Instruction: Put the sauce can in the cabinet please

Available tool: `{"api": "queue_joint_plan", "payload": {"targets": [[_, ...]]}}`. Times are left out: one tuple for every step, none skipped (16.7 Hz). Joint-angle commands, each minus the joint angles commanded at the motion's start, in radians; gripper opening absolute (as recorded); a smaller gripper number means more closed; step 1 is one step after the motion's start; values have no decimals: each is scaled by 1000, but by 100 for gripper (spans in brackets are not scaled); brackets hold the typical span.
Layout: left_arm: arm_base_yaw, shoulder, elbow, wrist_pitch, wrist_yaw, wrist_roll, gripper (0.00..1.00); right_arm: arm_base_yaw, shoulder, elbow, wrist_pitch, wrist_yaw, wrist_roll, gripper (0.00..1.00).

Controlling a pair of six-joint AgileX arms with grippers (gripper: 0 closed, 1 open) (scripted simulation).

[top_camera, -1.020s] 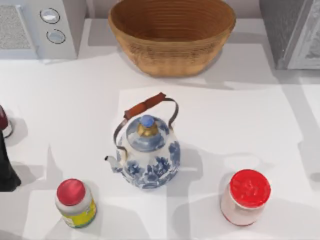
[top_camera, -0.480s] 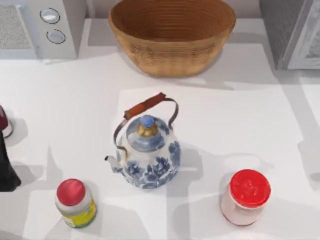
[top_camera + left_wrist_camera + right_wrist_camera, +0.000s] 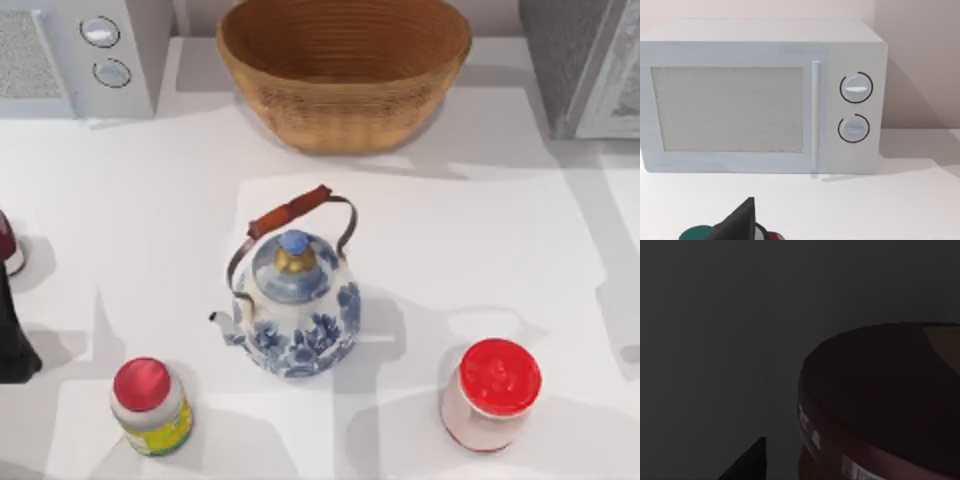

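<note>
The cabinet (image 3: 585,65) is the grey unit at the table's far right corner, with its lighter panelled door on its right side. The sauce can is out of view from above. My left arm (image 3: 12,340) is a dark shape at the table's left edge, in front of the microwave. In the left wrist view one dark finger (image 3: 740,222) rises at the lower edge, facing the microwave (image 3: 760,95). The right wrist view is dark.
A blue-and-white teapot (image 3: 295,305) stands mid-table, with a wicker basket (image 3: 345,70) behind it. The microwave (image 3: 85,55) is at the far left. A red-lidded white jar (image 3: 492,392) stands front right and a red-capped, yellow-labelled bottle (image 3: 150,405) front left. A dark red item (image 3: 8,245) sits at the left edge.
</note>
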Motion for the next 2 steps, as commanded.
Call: {"api": "queue_joint_plan", "payload": {"targets": [[0, 0, 0, 0, 0, 0, 100, 0, 0, 0, 0, 0, 0, 100], [0, 0, 0, 0, 0, 0, 100, 0, 0, 0, 0, 0, 0, 100]]}}
